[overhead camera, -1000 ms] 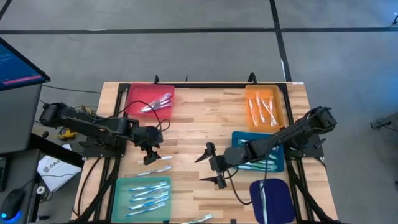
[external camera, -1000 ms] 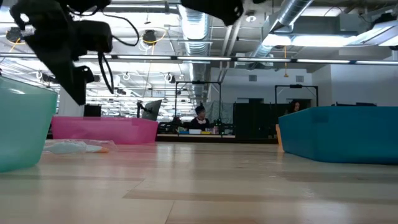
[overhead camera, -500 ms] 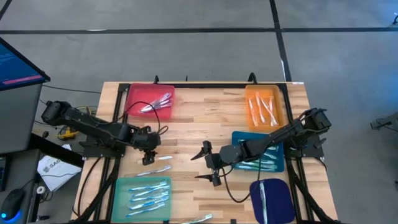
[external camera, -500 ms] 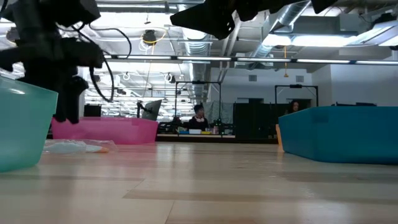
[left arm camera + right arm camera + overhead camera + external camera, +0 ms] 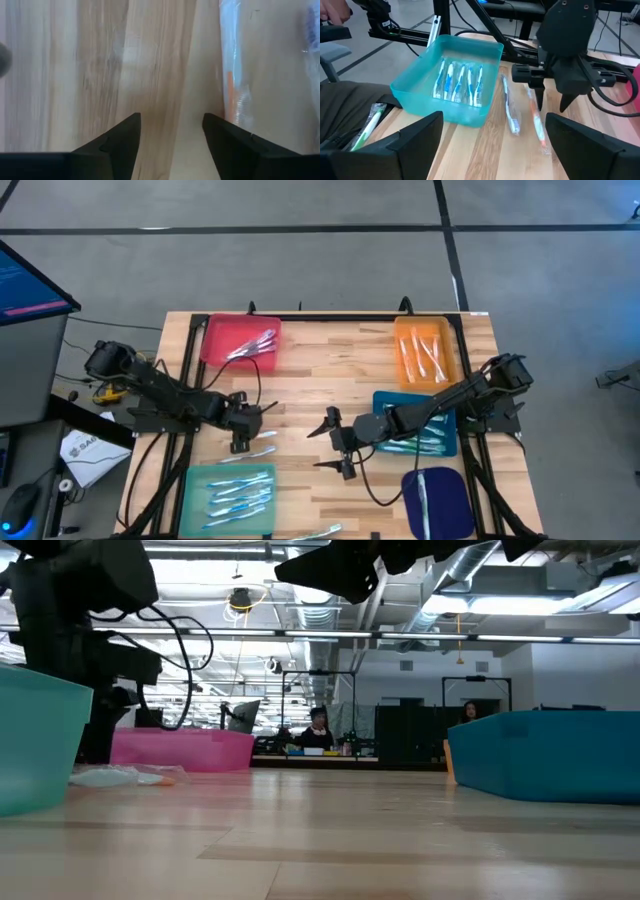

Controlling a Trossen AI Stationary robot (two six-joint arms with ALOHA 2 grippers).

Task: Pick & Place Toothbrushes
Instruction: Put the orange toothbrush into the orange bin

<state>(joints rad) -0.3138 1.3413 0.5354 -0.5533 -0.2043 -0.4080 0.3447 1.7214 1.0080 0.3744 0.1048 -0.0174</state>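
Left gripper low over loose toothbrushes on the wooden table

The left gripper (image 5: 240, 442) points down with its dark fingers (image 5: 117, 142) spread apart, bare wood between them, a wrapped orange-handled toothbrush (image 5: 537, 124) just beside it and a blue-handled one (image 5: 509, 109) next to that. The right gripper (image 5: 337, 448) hangs wide open and empty mid-table. More toothbrushes lie in the rectangular teal plastic tray (image 5: 190, 498), the red tray (image 5: 215, 340), orange tray (image 5: 403, 365) and blue trays (image 5: 385, 402).

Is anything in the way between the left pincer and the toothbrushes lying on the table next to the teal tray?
Nothing visible. The left pincer hangs open just above the two loose toothbrushes on the bare wood, beside the teal tray, with only air between.
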